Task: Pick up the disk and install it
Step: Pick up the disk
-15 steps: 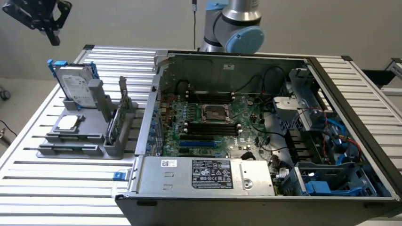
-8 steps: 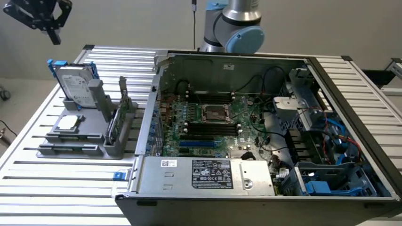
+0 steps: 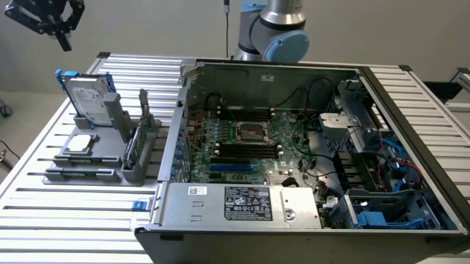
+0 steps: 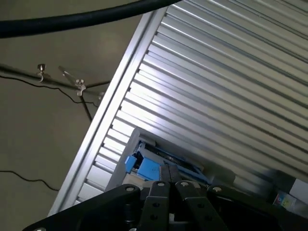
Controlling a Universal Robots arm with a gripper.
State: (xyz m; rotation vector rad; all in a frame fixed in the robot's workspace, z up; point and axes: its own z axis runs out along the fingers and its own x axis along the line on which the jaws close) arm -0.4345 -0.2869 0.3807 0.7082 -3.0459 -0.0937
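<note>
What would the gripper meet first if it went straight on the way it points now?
Probably the disk standing upright in the grey holder: past the shut gripper, the wrist view shows its blue carrier edge. Depth is unclear.

Below the gripper (image 3: 65,43): a table (image 3: 74,220) of ribbed aluminium slats, pale, streaked with soft sheen from even, diffuse light. Past the table's edge, lower still than the gripper: dull beige-grey floor (image 4: 43,144), crossed by thin black cables (image 4: 62,84) held in small clips. Behind the gripper: a plain off-white wall (image 3: 147,27), bare and evenly lit, without hard shadows.
</note>
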